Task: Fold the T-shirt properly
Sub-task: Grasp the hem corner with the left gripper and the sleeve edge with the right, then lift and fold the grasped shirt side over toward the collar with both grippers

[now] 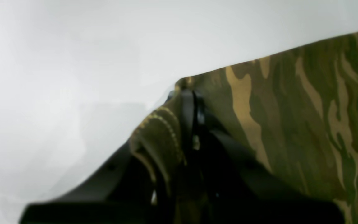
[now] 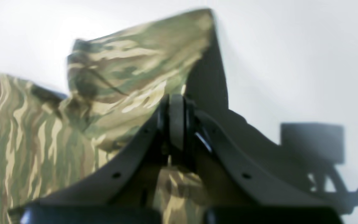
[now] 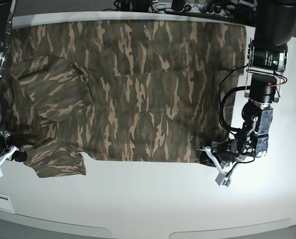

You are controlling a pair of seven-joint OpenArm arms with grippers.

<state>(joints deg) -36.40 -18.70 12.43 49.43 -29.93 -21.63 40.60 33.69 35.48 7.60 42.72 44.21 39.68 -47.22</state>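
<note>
The left gripper (image 1: 191, 102) was clamped on the shirt (image 3: 138, 99) at its near hem corner, jaws together with a stitched fold of cloth bunched between them. In the base view this gripper (image 3: 208, 155) sat at the shirt's lower right corner, a little above the table (image 3: 148, 199).

The right gripper (image 2: 176, 105) was likewise closed on cloth, a peak of sleeve fabric standing up beyond its tips. From the base view it (image 3: 19, 155) gripped the near sleeve at the shirt's lower left, right at the frame's edge.

No brand, label or writing could be read on the shirt or the arms; both wrist views were blurred.

The shirt lay spread flat across the far half of the white table, camouflage side up, its far edge near the table's back edge. Its near side ran straight from the left gripper to the near sleeve. The left part was rumpled, with a sleeve folded over the body. In front of that side lay a wide band of bare white tabletop reaching the table's near edge; narrower bare strips lay beyond the right hem corner.
</note>
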